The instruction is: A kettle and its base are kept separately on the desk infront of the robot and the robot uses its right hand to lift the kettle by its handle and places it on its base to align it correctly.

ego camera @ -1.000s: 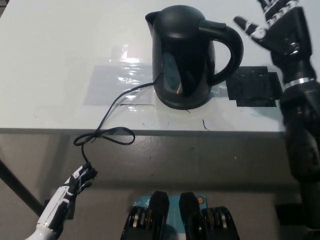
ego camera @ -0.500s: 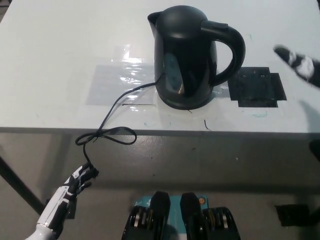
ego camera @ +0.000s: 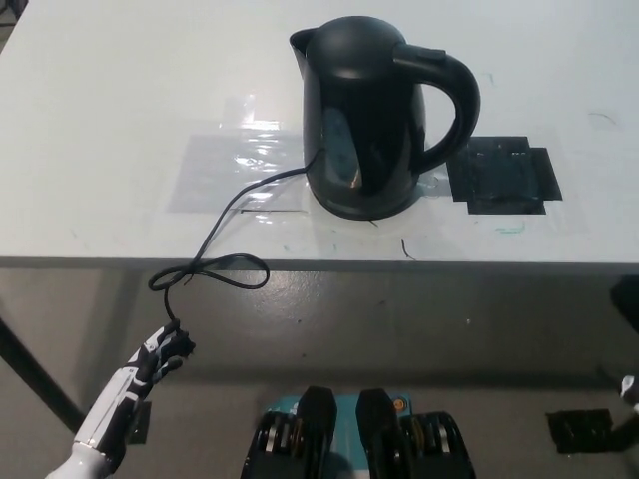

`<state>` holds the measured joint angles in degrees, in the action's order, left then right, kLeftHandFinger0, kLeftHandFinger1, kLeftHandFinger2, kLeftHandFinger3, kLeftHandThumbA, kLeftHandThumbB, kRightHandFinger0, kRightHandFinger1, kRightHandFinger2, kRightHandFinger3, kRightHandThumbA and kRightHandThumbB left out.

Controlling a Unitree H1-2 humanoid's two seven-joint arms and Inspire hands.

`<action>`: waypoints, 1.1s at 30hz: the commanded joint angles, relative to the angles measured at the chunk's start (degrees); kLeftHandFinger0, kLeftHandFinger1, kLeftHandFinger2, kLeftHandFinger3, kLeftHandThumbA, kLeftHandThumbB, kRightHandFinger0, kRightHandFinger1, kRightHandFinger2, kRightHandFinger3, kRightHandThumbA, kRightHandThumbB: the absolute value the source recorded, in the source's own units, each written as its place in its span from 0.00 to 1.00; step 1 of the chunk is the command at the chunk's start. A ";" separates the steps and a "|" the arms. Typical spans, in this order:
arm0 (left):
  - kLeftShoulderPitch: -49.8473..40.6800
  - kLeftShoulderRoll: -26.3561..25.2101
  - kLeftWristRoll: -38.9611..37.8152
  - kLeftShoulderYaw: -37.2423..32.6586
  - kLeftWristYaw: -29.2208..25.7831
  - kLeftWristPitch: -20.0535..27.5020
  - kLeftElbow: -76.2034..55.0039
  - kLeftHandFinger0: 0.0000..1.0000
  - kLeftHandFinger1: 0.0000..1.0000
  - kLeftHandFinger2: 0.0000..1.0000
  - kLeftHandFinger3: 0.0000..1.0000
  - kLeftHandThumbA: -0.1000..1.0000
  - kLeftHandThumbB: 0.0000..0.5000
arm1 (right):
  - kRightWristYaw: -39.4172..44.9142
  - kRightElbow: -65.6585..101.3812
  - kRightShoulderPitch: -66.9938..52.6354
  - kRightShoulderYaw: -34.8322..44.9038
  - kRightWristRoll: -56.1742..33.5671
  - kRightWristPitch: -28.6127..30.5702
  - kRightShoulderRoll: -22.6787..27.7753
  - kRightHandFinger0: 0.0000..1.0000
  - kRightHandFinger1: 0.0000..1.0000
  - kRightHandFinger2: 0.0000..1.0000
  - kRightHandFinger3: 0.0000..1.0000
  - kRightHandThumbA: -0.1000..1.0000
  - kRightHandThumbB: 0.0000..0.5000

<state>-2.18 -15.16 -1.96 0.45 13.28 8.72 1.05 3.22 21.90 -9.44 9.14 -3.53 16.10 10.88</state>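
At the lower left, the white left hand [ego camera: 160, 351] hangs below the edge of the desk [ego camera: 100, 90], with its fingers open and holding nothing. It is just beside the hanging end of the power cord [ego camera: 215, 232], and they touch. If this hand moves, it could catch the cord and pull on whatever the cord is joined to.

The cord makes a loop over the desk edge and then runs up to the foot of the kettle [ego camera: 364, 120]. The kettle stands upright near the middle of the desk, with its handle [ego camera: 454, 100] turned to the right. It seems to sit on its base already, because the cord ends under it, but the base itself is hidden, so I cannot judge if the alignment is correct. If it sits a little off, a small push could make it tilt.

To the right of the kettle lies a black patch [ego camera: 504, 175] of tape on the desk.

The right hand is almost out of view at the right edge, so I cannot tell its state.
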 commanded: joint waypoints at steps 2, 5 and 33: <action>-0.17 -0.44 0.77 0.65 -1.01 2.99 -1.73 1.00 1.00 1.00 1.00 1.00 0.57 | 1.09 -11.69 -0.23 -2.42 2.54 9.87 -0.60 1.00 1.00 1.00 1.00 1.00 0.77; -0.65 -0.56 0.18 0.91 -0.78 3.20 -1.86 1.00 1.00 1.00 1.00 1.00 0.56 | 0.98 -18.20 1.34 -3.36 2.24 10.82 -0.83 1.00 1.00 1.00 1.00 1.00 0.73; -3.48 -0.45 -0.33 1.70 -0.91 3.43 -2.61 1.00 1.00 1.00 1.00 1.00 0.56 | 3.96 -24.95 1.85 -6.88 1.83 7.48 1.13 1.00 1.00 1.00 1.00 1.00 0.66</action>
<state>-4.72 -15.09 -1.83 1.07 13.23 9.72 -0.02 6.04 -3.73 -7.58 2.85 -2.09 21.89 10.93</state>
